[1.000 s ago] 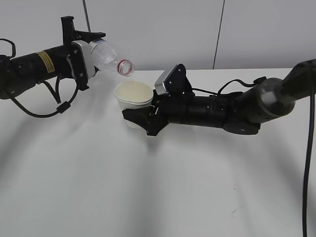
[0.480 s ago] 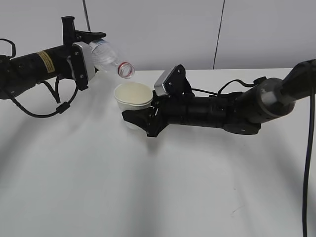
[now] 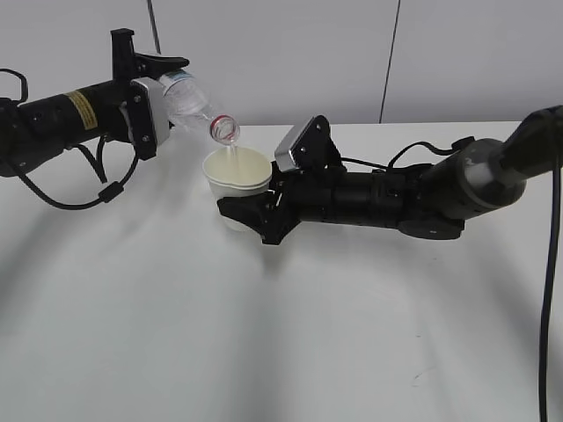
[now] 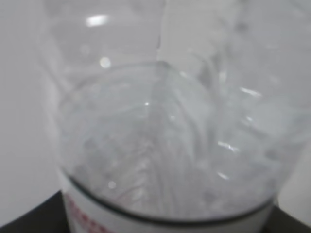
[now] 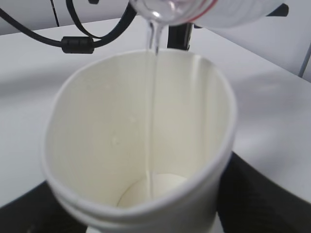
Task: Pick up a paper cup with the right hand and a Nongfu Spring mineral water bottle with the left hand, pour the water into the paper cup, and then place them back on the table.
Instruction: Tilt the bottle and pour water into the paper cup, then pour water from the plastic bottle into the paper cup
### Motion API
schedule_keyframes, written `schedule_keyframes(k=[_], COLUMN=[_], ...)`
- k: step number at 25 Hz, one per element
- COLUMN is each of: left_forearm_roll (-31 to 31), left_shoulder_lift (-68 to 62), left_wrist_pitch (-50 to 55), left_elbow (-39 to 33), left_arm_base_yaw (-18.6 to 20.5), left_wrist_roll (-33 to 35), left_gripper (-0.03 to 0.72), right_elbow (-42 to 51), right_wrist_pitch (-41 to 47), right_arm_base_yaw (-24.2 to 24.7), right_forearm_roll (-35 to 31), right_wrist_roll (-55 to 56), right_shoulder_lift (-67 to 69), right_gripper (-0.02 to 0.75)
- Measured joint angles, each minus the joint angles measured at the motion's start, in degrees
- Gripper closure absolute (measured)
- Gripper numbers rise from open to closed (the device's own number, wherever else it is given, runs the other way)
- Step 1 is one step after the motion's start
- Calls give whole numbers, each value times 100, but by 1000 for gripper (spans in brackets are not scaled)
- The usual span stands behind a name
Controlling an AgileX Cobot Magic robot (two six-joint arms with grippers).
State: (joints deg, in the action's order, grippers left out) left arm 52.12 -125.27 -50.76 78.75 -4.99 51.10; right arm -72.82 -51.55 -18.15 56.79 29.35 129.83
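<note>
My left gripper (image 3: 151, 88) is shut on the Nongfu Spring mineral water bottle (image 3: 195, 104), held tilted with its open mouth and red neck ring down to the right over the paper cup (image 3: 236, 172). A thin stream of water runs from the mouth into the cup. The bottle fills the left wrist view (image 4: 165, 145), with the label's red-and-white edge at the bottom. My right gripper (image 3: 249, 209) is shut on the cup and holds it just above the white table (image 3: 264, 334). In the right wrist view the cup (image 5: 97, 145) is open to me, the stream hitting its bottom.
The right arm's black body (image 3: 387, 198) lies low across the table from the right. Black cables (image 3: 97, 189) hang under the left arm. A grey wall stands behind the table's far edge.
The bottle has tipped a little further down and its mouth has come closer over the cup. Water now pours into the cup. The right arm and cup have barely moved.
</note>
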Motion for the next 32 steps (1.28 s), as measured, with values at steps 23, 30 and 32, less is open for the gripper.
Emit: schedule_keyframes(k=[23,30,32], left_forearm_roll=[-72,-158,-163], left_shoulder_lift=[0,0,0], left_wrist_pitch=[-42,-48,-48], left_elbow=[0,0,0], left_arm_base_yaw=[0,0,0], left_wrist_roll=[247,384,396], left_gripper=[290,290,290], right_elbow=[0,0,0], right_wrist_pitch=[0,0,0], right_arm_base_yaw=[0,0,0], right_forearm_roll=[13,13,13], right_wrist_roll=[-4,-4,-4], right_shoulder_lift=[0,0,0], right_gripper=[225,225,225])
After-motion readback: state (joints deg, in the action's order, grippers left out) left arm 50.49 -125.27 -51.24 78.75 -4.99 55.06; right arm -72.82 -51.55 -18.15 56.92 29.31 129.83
